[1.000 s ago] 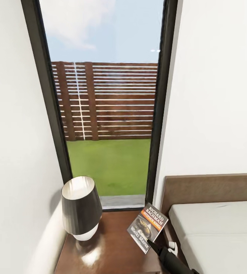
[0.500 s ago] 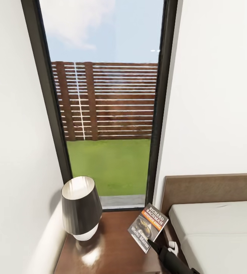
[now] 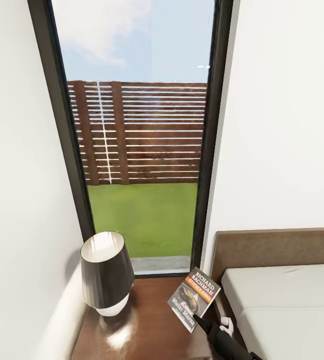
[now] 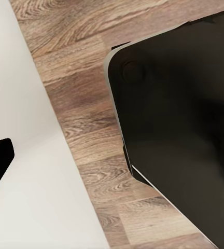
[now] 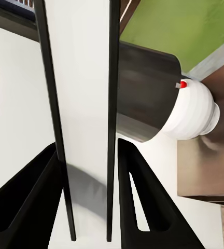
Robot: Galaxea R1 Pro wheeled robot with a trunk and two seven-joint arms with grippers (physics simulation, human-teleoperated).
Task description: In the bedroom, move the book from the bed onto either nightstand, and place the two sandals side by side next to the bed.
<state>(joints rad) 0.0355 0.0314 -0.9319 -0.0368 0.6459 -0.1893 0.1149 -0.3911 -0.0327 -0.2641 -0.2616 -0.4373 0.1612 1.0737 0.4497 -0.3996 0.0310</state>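
Bedroom corner, head view: white walls, tall black-framed window (image 3: 132, 135) showing slatted brown fence (image 3: 137, 132), green grass, blue sky. Glossy dark brown nightstand (image 3: 147, 325) below the window, wedged between left wall and bed (image 3: 282, 295). Bed has brown headboard and pale mattress, just right of the nightstand.

On the nightstand top: lamp (image 3: 107, 272) with dark metallic shade and white ribbed base, on the left part. Book (image 3: 194, 298) over the right part, tilted, cover facing the camera, "Richard Bachman" lettering and orange band readable. Held at its lower edge by the right gripper (image 3: 202, 321), black, coming up from the bottom edge near the bed frame. Cannot tell whether the book's bottom touches the wood or hangs just above it.

Right wrist view: book (image 5: 83, 119) seen edge-on between the two black fingers (image 5: 143, 202), one each side of it, clamped on it. Lamp shade and white base beyond, with grass and a strip of nightstand top.

Left wrist view: light brown plank floor (image 4: 86, 119), a dark rounded body, a white surface alongside. Left gripper's state: cannot tell.

Versus the frames from a second and half a second ago: nearly identical. Book and right gripper shifted only a hair, if at all; lamp, camera framing unchanged.
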